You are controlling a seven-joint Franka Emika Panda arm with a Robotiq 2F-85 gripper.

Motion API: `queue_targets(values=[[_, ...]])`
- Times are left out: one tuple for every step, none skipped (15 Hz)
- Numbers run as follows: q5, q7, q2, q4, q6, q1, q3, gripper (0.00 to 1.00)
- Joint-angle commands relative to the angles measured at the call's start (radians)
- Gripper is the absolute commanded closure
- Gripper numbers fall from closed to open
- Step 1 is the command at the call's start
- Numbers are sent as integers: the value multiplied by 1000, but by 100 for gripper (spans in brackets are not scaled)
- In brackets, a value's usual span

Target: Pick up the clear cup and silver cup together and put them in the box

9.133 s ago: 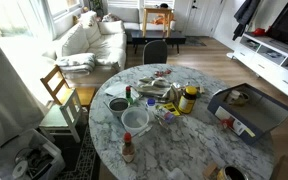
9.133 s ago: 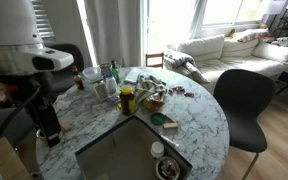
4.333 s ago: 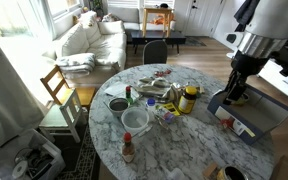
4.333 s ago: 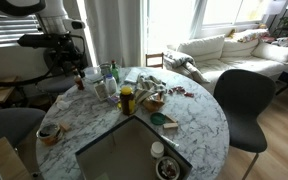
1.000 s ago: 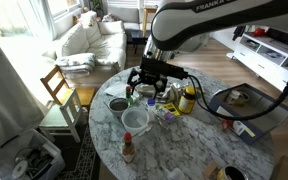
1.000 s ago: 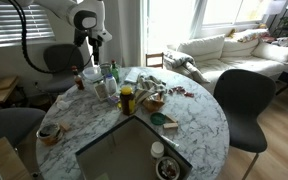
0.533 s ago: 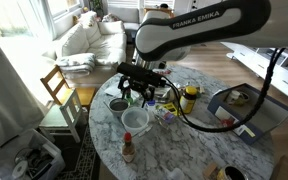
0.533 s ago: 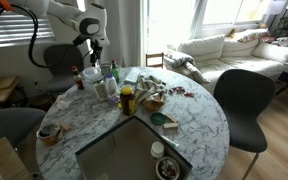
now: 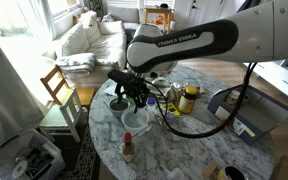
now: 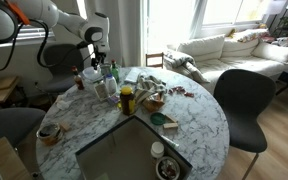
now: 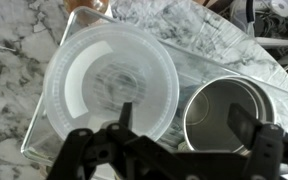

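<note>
ARM POISED OVER TWO CUPS: The robot's claw (image 11: 182, 125) hangs spread wide above a pair of cups on the left side of a cluttered round marble table (image 9: 199, 140). The clear cup (image 11: 112, 88) and the silver cup (image 11: 234, 112) stand upright side by side. Their rims are just beside each other, though whether they touch cannot be told. The claw is empty and touches nothing. In the wrist view one dark finger (image 11: 125, 118) sits over the clear cup's mouth and the other over the silver cup's, so the neighbouring walls lie between them. The plastic cup looks light and thin, likely to flex under a hard squeeze. The metal one looks stiffer, heavier and smooth enough to slip. The sensible hold appears to be a single pinch on both adjoining walls, one finger inside each cup. The grey box (image 9: 264, 110) waits open at the table's right edge, well apart.
</note>
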Motion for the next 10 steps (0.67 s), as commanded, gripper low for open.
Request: queue_targets(values=[[-25,81,59,62,22,25,-22,17],[-32,97,69,71,23,29,-26,29],[-38,109,76,78,23,32,-29,32],[-47,124,83,85,22,37,-34,42],[-62,140,89,90,21,43,-42,50],[-74,152,93,95,17,47,-47,57],[-85,165,98,102,13,49,-50,65],[-98,178,101,107,10,53,-54,73],[-106,188,103,111,7,54,-55,82],[-113,196,101,111,6,55,-55,88]])
